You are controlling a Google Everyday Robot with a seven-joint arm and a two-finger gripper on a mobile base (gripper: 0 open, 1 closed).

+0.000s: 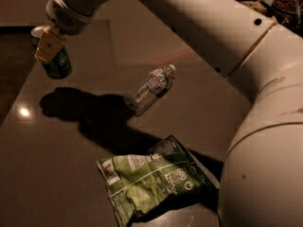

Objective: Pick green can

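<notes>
Nearest, a crumpled green-and-white snack bag (151,183) lies on the dark table (52,169), well below and to the right of the fingers. Farther back, a clear plastic bottle (150,86) lies on its side (cap toward the upper right), right of the fingers and slightly lower. Farthest, at upper left, the gripper (50,52) pinches the green can (61,67). One yellowish finger (48,44) crosses its side, and the other is hidden behind. The can seems to hang tilted, clear of the table.
</notes>
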